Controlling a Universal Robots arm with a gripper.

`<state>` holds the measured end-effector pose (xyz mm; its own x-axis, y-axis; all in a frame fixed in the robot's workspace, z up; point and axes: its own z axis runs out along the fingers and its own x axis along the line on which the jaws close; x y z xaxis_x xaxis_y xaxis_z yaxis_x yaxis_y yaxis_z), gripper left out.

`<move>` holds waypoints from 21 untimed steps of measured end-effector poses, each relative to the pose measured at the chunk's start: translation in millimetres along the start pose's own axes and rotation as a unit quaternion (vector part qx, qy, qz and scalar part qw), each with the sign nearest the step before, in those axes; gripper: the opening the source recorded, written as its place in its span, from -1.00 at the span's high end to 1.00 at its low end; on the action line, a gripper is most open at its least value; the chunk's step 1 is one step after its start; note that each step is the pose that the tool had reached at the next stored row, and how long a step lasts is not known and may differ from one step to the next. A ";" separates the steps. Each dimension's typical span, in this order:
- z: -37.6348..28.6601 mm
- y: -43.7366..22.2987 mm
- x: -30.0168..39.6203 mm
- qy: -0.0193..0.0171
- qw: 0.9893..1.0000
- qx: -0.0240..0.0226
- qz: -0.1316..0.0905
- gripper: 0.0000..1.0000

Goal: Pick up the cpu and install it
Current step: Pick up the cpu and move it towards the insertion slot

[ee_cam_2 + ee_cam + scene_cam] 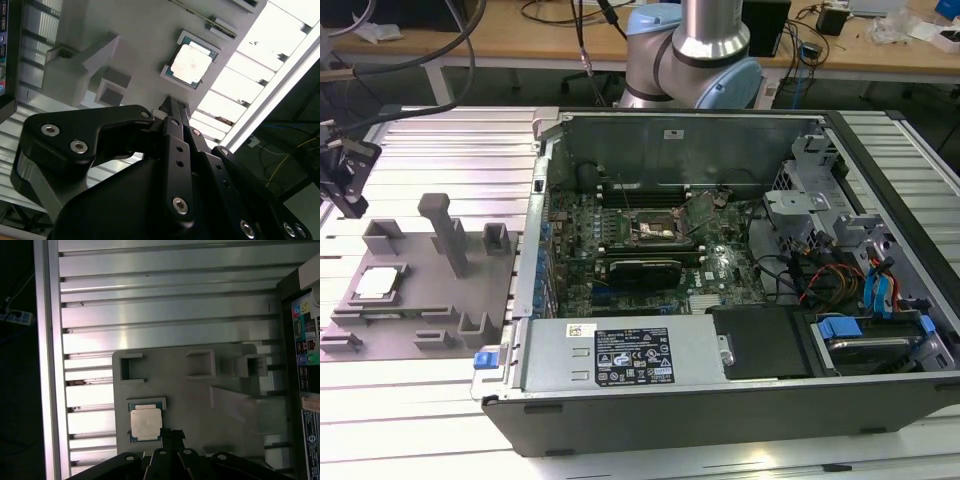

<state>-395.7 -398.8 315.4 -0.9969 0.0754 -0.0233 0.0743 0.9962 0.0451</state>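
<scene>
My jaws are pressed together, black and bolt-studded, gripping nothing, their tips hanging near the cpu (146, 423). The chip lies flat in a square seat on the matte grey moulded tray (200, 405), its metal top pale and smooth. The tray rests on the ribbed aluminium counter (165, 300). The exterior view adds the open steel computer case (720, 150) and its dark, metal-framed socket (655, 232), well apart from the tray.
</scene>
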 end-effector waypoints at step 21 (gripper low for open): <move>5.5 -1.6 17.9 0.000 1.000 0.000 0.000 0.79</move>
<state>-413.5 -398.8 309.4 -0.9969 0.0752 -0.0243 0.0741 0.9962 0.0452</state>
